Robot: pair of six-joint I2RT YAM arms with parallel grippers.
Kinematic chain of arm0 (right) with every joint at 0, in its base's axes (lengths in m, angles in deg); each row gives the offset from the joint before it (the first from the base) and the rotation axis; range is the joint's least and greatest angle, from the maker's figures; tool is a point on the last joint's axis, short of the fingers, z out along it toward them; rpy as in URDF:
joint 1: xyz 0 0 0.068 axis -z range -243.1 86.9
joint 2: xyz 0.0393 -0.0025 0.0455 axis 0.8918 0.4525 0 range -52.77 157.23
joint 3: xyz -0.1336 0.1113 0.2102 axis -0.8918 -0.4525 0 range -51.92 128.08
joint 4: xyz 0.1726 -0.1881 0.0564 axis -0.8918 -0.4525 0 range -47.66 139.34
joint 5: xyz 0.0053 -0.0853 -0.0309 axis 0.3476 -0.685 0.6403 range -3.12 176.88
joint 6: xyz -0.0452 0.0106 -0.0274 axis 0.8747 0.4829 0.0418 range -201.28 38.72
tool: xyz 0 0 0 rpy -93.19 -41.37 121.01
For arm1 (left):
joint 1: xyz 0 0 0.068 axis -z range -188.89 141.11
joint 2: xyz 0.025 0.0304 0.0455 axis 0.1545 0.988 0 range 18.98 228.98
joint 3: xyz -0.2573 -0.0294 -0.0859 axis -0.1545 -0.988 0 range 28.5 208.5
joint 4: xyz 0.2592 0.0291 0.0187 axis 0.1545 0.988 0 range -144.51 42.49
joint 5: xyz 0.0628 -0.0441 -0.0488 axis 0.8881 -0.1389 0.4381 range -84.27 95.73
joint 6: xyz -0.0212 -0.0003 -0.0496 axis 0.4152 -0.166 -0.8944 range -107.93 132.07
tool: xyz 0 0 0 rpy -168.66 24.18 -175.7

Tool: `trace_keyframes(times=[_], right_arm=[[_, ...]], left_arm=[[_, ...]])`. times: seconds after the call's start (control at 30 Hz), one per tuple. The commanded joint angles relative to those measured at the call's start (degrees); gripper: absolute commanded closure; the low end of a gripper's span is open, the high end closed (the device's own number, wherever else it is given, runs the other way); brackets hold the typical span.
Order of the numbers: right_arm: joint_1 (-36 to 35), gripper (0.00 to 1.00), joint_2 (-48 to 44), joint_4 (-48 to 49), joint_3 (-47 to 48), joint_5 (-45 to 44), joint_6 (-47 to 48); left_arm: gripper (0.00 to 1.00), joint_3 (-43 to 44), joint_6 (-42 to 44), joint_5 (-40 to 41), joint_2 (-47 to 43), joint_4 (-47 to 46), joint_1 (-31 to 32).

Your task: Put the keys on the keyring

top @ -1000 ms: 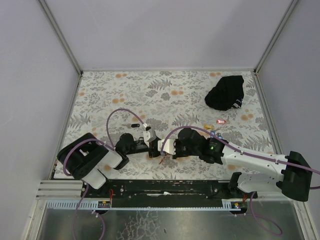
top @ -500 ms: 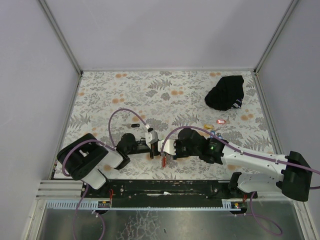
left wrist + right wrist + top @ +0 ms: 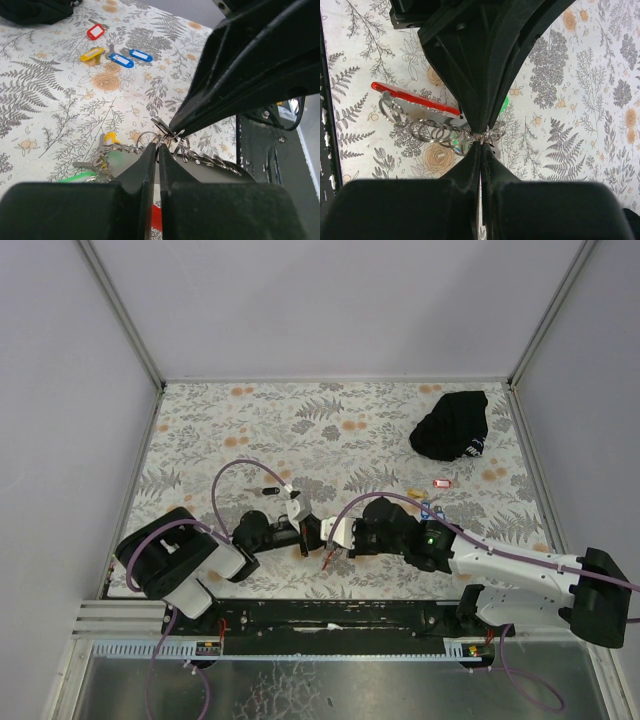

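Keyring (image 3: 437, 132): pinched between both sets of tips. Left gripper (image 3: 156, 150) jaws are fully closed on one of its wire loops. Right gripper (image 3: 481, 145) jaws are closed too, nose to nose with the left.

Step, as judged: steadying the ring so its coil can be parted. The next move needs a key, and the loose keys (image 3: 121, 60) lie well beyond the tips.

Exactly which loop each pair grips is hidden.

We count five loose keys (image 3: 122, 60): one red-tagged (image 3: 95, 31), one yellow-tagged (image 3: 92, 54), two blue-tagged (image 3: 141, 55) and one black-tagged (image 3: 268, 490). There is one keyring (image 3: 427, 131), and on it we make out three tags, one green (image 3: 80, 176), one yellow and one red. We also count one black cloth (image 3: 455, 425) and two grippers, a left gripper (image 3: 156, 146) and a right gripper (image 3: 480, 140)
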Motion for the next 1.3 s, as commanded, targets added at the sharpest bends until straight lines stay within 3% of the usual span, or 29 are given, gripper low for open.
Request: trace_keyframes(times=[0.0, 0.73, 1.1, 1.27], right_arm=[[-0.7, 1.0, -2.7, 0.7, -2.1, 0.0, -3.2], [-3.0, 1.0, 3.7, 13.0, -5.1, -0.9, -4.5], [-3.0, 1.0, -0.5, 12.6, -6.2, -8.7, -3.0], [-2.9, 1.0, -1.6, 12.4, -6.6, -9.6, -3.0]], left_arm=[[1.0, -0.8, -7.6, 10.3, 0.3, -8.3, -1.1], [1.0, -2.1, -23.3, 25.7, 2.0, -12.0, 1.8], [1.0, -2.8, -23.2, 26.6, 1.5, -12.1, 1.9], [0.87, -3.3, -19.3, 23.8, 0.1, -12.2, 1.8]])
